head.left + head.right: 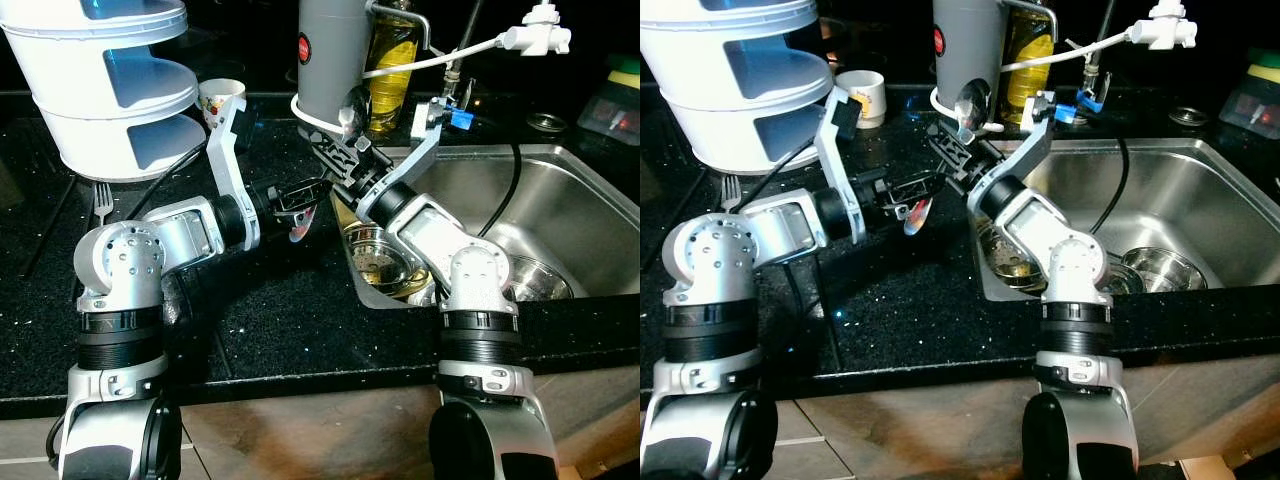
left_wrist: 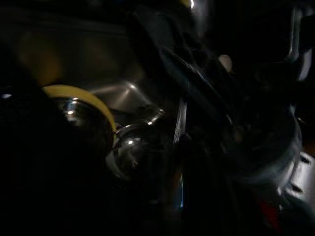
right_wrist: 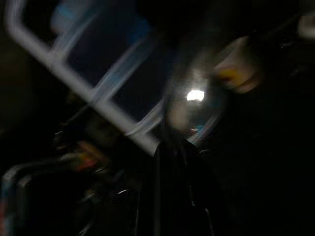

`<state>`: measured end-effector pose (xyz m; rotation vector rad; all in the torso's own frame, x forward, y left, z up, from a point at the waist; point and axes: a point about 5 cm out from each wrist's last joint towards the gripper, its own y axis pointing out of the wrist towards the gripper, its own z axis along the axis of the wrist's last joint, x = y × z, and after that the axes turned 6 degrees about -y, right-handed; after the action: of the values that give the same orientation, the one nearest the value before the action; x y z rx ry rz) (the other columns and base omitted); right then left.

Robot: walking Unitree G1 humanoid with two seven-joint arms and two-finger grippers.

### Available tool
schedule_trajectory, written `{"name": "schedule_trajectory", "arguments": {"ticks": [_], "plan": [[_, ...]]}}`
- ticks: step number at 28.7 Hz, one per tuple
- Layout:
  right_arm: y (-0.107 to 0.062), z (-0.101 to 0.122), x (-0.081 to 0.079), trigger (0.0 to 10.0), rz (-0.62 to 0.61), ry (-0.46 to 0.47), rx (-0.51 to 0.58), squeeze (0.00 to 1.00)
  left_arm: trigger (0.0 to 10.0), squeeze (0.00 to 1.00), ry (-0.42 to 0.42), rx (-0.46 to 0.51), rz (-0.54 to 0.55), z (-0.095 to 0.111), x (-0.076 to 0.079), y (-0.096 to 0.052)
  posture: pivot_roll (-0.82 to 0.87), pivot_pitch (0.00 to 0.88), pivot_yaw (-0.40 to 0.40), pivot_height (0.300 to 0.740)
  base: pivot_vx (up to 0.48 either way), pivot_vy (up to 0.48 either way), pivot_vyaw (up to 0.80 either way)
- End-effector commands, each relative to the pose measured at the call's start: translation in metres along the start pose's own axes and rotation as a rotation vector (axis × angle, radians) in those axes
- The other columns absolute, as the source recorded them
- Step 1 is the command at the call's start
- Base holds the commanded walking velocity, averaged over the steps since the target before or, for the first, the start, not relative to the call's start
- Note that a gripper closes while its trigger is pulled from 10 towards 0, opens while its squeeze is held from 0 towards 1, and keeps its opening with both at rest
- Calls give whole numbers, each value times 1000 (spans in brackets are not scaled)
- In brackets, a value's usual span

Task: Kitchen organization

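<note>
Right hand [image 1: 958, 140] — grasping shiny steel spoon [image 1: 971, 105] | left hand [image 1: 912, 190] — grip unclear

Dark, speckled tabletop [image 1: 290, 330] across the front. At the far left on it, a white tiered rack [image 1: 110, 90] with blue inside; just beside its base, a fork [image 1: 102, 203] lying flat. Behind, a paper cup [image 1: 221, 98], upright. Further right, a grey canister [image 1: 330, 50] touching a bottle of yellow oil [image 1: 392, 60]. Above the steel sink [image 1: 590, 220], a white tap fitting [image 1: 537, 38].
</note>
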<state>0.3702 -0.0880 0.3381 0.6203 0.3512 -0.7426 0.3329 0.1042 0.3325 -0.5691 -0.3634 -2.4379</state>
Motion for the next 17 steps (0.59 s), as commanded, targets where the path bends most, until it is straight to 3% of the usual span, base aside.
{"name": "schedule_trajectory", "arguments": {"ticks": [1,2,3,4,5,10,12,14,17], "plan": [[-8,17,20,0,-100,-99,72,0,10000,1000,13,-5,61,0,-7,-3,48,196,-17,740,0,0,0],[-8,17,20,0,-100,-99,72,0,10000,1000,13,-5,61,0,-7,-3,48,196,-17,740,0,0,0],[-10,23,28,0,-135,-145,84,0,10000,827,46,-14,111,-1,-11,-3,52,196,-17,740,0,0,0],[-10,23,28,0,-135,-145,84,0,10000,827,46,-14,111,-1,-11,-3,52,196,-17,740,0,0,0],[-11,25,31,0,-145,-158,88,0,10000,0,60,-20,129,-2,-13,-3,52,196,-17,740,0,0,0],[-14,37,41,0,-172,-201,112,0,10000,0,57,-23,146,-3,-16,-5,56,195,-17,740,0,0,0],[-17,41,50,0,-232,-373,104,0,10000,0,127,-42,190,-7,-20,-3,58,196,-17,740,0,0,0],[-18,36,61,0,-281,-582,49,0,10000,0,250,-68,178,-15,-14,5,58,192,-14,740,0,0,0],[-21,15,77,0,-305,-736,-59,0,10000,0,437,-89,141,-30,0,22,62,190,-11,740,0,0,0]]}}
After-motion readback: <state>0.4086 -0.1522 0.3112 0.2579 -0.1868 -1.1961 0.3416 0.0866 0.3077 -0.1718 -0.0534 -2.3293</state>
